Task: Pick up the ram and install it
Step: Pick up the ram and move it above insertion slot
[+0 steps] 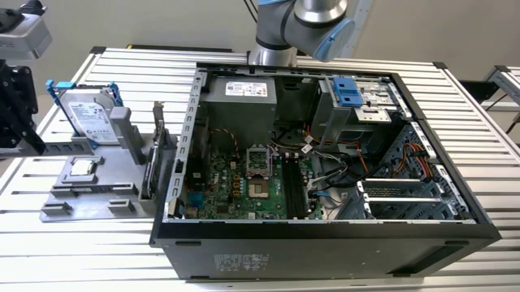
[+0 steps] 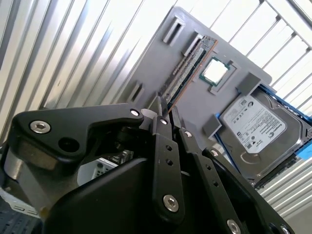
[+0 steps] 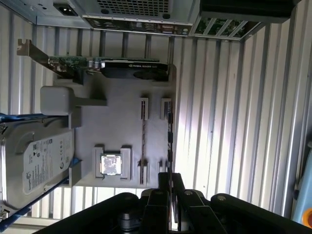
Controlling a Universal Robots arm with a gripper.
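Your gripper point(image 3: 170, 175) hovers, black fingers point(image 3: 177, 187) pressed together on one end of the long dark ram stick point(image 3: 169, 131), above the grey tray point(image 3: 122, 122).

Your ram point(image 2: 189, 66) is a long, skinny dark stick with black chips down one face and a thin coppery line along one long edge. You've got it standing on its long edge, not lying flat, held by your gripper's fingers above the grey tray point(image 2: 195, 112). In the first wrist view the ram point(image 3: 169, 139) is edge-on, so you just get a thin dark strip. It's in your gripper, not in the case.
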